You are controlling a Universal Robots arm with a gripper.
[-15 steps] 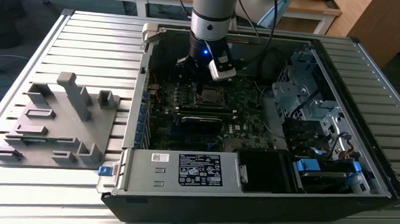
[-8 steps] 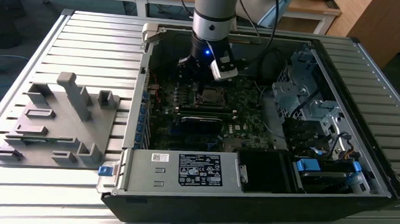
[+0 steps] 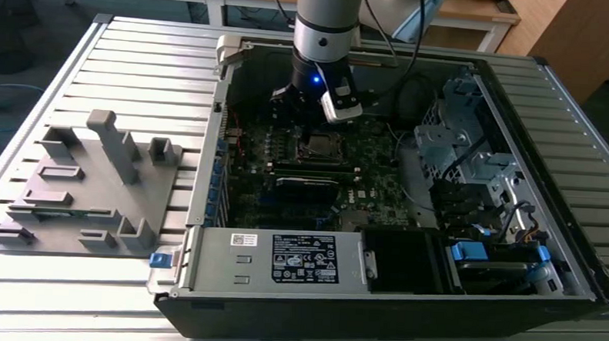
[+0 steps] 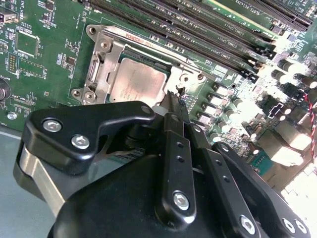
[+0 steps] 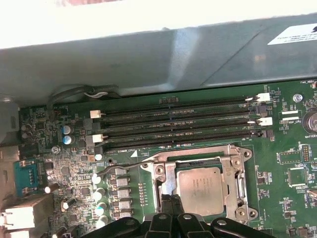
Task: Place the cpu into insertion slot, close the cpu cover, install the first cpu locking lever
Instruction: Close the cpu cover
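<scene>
Sitting on the motherboard [image 5: 277, 198] beneath the lowered cpu cover [image 5: 167, 174], the cpu [image 5: 200, 184] was ready for locking, while the gripper [image 4: 174, 96], fingers [image 4: 174, 129] pressed together and apparently empty, hung at the cover's edge, seemingly to push.

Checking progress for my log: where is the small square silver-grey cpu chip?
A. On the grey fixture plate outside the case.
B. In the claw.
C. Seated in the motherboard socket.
C: the silver-grey square cpu chip lies flat in the opening of the thin silver metal cpu cover.
</scene>
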